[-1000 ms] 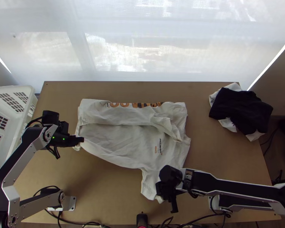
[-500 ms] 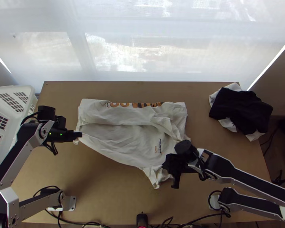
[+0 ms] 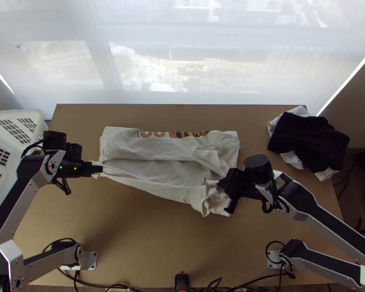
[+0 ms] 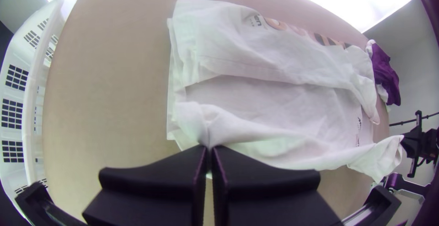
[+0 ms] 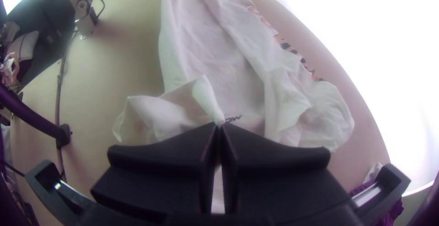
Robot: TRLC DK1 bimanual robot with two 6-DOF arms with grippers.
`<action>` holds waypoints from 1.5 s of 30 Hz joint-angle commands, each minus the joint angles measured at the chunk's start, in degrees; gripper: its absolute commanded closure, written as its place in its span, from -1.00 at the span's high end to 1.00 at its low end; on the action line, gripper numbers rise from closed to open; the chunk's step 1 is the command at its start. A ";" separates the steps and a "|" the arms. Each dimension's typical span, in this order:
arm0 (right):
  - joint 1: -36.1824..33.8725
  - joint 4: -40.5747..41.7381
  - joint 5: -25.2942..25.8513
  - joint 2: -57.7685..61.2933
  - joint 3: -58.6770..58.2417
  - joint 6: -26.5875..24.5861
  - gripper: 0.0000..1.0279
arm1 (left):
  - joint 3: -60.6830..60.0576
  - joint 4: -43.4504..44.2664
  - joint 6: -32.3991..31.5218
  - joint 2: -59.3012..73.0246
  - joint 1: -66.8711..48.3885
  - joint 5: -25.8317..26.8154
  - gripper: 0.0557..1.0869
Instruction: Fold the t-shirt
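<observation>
The white t-shirt point(image 3: 168, 170) lies mid-table, its far side folded over toward the middle and its near side partly lifted over. At the shirt's left end, my left gripper point(image 3: 100, 169) is shut on the near corner. My right gripper point(image 3: 221, 184) is shut on the near layer at the right, with a sleeve bunched beside it. In the left wrist view the cloth point(image 4: 274, 93) runs up into the left gripper point(image 4: 209, 148). The right wrist view has a pinched peak of shirt point(image 5: 206, 93) between the tips of the right gripper point(image 5: 219, 125).
A white perforated basket point(image 3: 12, 141) stands at the table's left edge. A dark garment with white parts point(image 3: 306, 141) lies bunched at the far right corner. Cables point(image 3: 109, 286) run along the near edge of the wooden table point(image 3: 148, 243).
My right gripper has moved away from the near edge, carrying the shirt's near right part and sleeve over the shirt. My left gripper has shifted slightly left and farther up the table, still holding its corner.
</observation>
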 commanded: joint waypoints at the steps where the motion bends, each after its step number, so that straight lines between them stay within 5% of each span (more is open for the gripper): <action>1: -6.02 0.82 0.28 1.02 2.56 -0.57 -0.95 | 1.04 0.92 1.95 -0.01 0.97 0.09 -0.93; 24: -17.79 8.64 0.37 19.48 18.82 -2.59 -0.95 | 10.18 2.76 8.19 6.85 1.68 0.35 -0.93; 45: -22.19 10.31 0.37 36.27 34.37 -3.99 -0.95 | 19.67 8.04 6.08 17.92 0.27 0.35 -0.93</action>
